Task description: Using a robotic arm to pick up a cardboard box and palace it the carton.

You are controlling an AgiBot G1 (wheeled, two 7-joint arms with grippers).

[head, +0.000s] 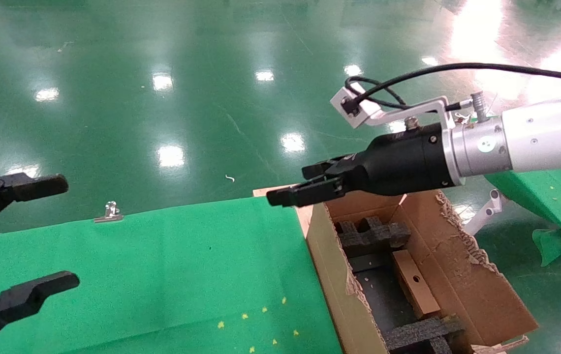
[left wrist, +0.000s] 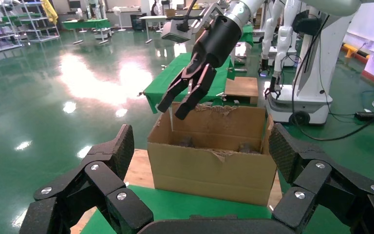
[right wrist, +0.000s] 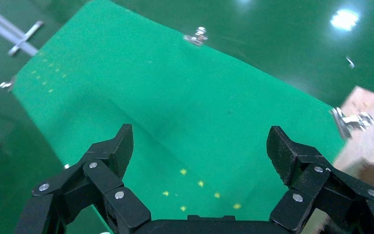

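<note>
The robotic arm (head: 546, 137) reaches in from the right. Its right gripper (head: 288, 186) is open and empty, above the carton's far left corner. The carton (head: 462, 280) is long and brown with torn flaps and stands at the right end of the table. Black foam inserts (head: 370, 234) sit in it. The small cardboard box (head: 414, 284), with a round hole, lies inside the carton between the foam pieces. The left wrist view shows the carton (left wrist: 209, 168) with the right gripper (left wrist: 181, 103) above it. My left gripper (head: 59, 233) is open and empty at the far left.
A green cloth (head: 162, 275) covers the table, held by a metal clip (head: 109, 212) at its far edge. A second green-covered table (head: 556, 196) stands to the right. The floor is glossy green. Other robots (left wrist: 302, 73) stand behind the carton.
</note>
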